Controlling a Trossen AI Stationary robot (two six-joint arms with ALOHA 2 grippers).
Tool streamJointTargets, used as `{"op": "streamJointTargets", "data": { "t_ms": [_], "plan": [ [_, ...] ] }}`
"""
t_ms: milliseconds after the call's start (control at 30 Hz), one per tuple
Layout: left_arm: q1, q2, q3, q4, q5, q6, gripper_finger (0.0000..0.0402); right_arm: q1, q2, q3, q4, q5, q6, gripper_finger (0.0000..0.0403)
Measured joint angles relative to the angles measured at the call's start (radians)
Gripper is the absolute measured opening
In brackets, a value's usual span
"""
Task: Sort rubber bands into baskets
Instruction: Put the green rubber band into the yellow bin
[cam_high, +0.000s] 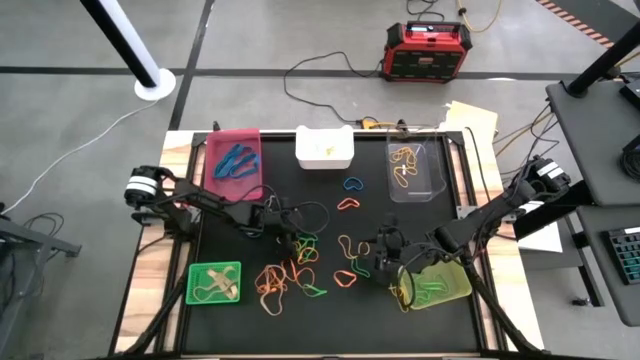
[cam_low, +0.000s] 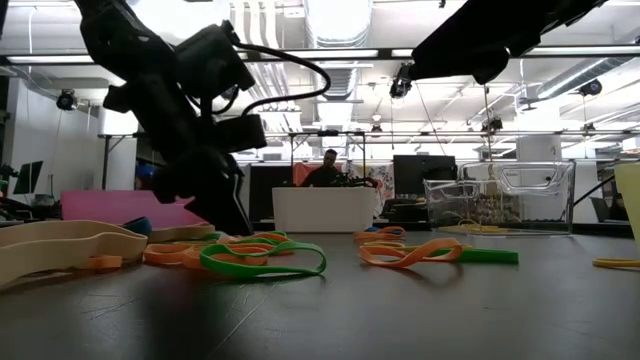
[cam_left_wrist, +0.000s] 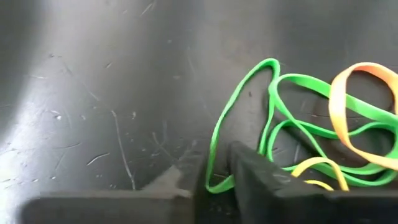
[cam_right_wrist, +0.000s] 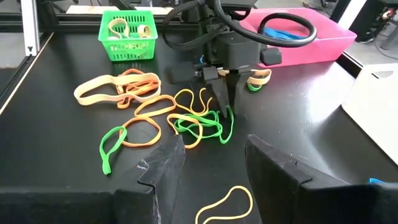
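Loose rubber bands (cam_high: 290, 270) in orange, green, yellow and tan lie on the black mat. My left gripper (cam_right_wrist: 222, 106) points down into the pile, closed on a green rubber band (cam_left_wrist: 267, 124). My right gripper (cam_right_wrist: 214, 168) hangs open with nothing in it above the mat, beside the yellow-green basket (cam_high: 437, 283). Along the far side stand the magenta-pink basket (cam_high: 235, 158) holding blue bands, the white basket (cam_high: 325, 147) and the clear basket (cam_high: 415, 168) holding yellow bands. The bright green basket (cam_high: 214, 282), at the near left, holds tan bands. My left gripper has the narrow end of the green band's loop (cam_left_wrist: 212, 182) between its two fingertips (cam_left_wrist: 249, 171). The fingers come from above, slanting down from the table's left. The band lies flat and slack on the mat, tangled with orange and yellow bands.
A blue band (cam_high: 352, 183) and an orange band (cam_high: 347, 203) lie apart near the mat's middle. A red-and-black box (cam_high: 428, 50) with cables sits on the floor beyond the table. A person (cam_low: 328, 170) shows far behind the white basket.
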Motion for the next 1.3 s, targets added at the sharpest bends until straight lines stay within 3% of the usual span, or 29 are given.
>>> {"op": "streamJointTargets", "data": {
  "t_ms": [67, 233, 600, 867, 1033, 1300],
  "plan": [
    [0.001, -0.003, 0.0, 0.001, 0.001, 0.004, 0.0013, 0.0, 0.0, 0.0, 0.0, 0.0, 0.0, 0.0164],
    [0.002, -0.017, -0.002, -0.001, -0.024, 0.008, 0.0002, 0.0, 0.0, 0.0, 0.002, 0.005, 0.007, 0.0164],
    [0.004, -0.12, -0.006, 0.034, -0.119, 0.045, 0.0, -0.011, 0.006, -0.001, 0.009, 0.059, 0.061, 0.0164],
    [0.003, -0.185, 0.019, 0.106, -0.12, 0.043, 0.0, -0.106, 0.099, -0.001, 0.105, 0.07, 0.103, 0.0164],
    [-0.005, -0.182, 0.059, 0.105, -0.114, 0.052, 0.0, -0.177, 0.163, -0.001, 0.212, -0.023, 0.092, 0.0164],
    [-0.032, -0.171, 0.116, 0.106, -0.113, 0.093, 0.0, -0.232, 0.245, 0.0, 0.308, -0.028, 0.026, 0.0164]
  ]
}}
